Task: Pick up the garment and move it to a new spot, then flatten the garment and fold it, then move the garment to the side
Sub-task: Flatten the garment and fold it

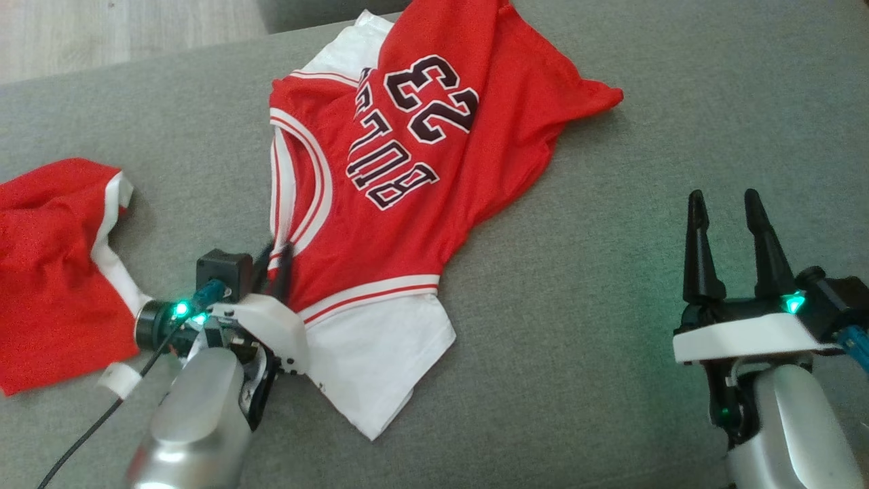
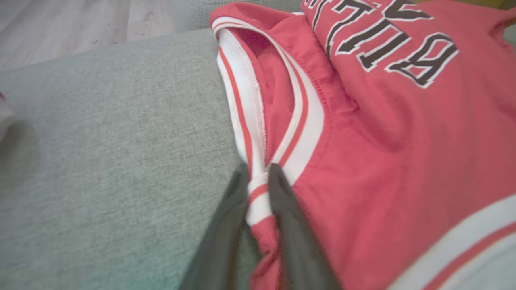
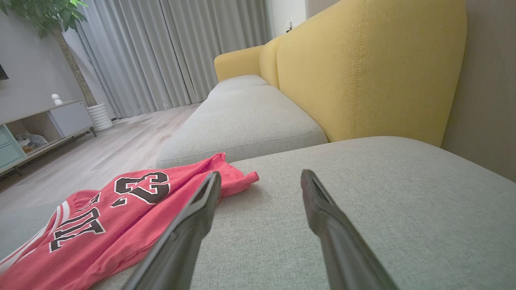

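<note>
The garment (image 1: pixel 407 170) is a red jersey with white trim, black "23" and lettering. It lies crumpled on the grey sofa seat (image 1: pixel 611 339), over a white layer that sticks out at its near end. My left gripper (image 1: pixel 278 261) sits at the jersey's left edge. In the left wrist view its two dark fingers (image 2: pixel 242 189) pinch the striped white neckline trim of the garment (image 2: pixel 383 141), so the left gripper (image 2: pixel 259 173) is shut on it. My right gripper (image 1: pixel 730 204) stands open over bare cushion, well right of the jersey. The right wrist view shows the right gripper (image 3: pixel 260 177) with the garment (image 3: pixel 100 225) to its left.
A second red cloth with a white edge (image 1: pixel 54 272) lies at the far left of the seat. A black cable (image 1: pixel 88 421) trails from my left wrist. The yellow backrest (image 3: pixel 363 72) rises behind the seat, and wooden floor (image 1: pixel 102 27) runs beyond the far edge.
</note>
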{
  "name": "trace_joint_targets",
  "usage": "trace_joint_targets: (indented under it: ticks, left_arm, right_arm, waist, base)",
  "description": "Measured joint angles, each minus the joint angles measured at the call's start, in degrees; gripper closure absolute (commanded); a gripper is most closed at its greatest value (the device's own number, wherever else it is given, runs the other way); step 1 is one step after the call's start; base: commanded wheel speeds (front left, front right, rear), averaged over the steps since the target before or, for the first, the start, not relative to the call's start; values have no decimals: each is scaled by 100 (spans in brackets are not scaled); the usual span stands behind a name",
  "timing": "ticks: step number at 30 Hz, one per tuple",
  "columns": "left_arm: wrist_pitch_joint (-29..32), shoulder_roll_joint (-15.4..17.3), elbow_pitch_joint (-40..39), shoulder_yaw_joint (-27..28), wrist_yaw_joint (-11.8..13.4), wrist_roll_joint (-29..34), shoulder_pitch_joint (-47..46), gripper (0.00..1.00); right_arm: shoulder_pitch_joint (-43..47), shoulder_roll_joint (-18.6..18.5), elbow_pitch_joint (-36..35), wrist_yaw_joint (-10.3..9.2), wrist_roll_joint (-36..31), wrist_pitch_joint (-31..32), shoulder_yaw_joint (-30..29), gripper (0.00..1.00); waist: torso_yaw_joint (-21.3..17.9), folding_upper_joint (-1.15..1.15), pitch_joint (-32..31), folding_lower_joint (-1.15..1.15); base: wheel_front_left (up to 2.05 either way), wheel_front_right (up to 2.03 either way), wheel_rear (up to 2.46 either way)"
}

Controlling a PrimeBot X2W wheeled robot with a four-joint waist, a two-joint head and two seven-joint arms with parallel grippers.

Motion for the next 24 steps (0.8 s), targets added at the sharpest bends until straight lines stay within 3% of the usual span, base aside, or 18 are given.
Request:
trace_joint_targets:
  ticks: [11,24]
  left_arm:
    - [-486,235,110,57,38,-48,-400,100]
    - [-595,771,398,145,1,68,-2356,100]
  right_arm:
    - [-61,1,35,0,44,0,304,0]
    - [-419,1,13,0,254,-1,665,0]
  waist:
    - [-237,0,162,0]
    - [-546,0,635,1]
  base:
    - [0,0,0]
    - [0,0,0]
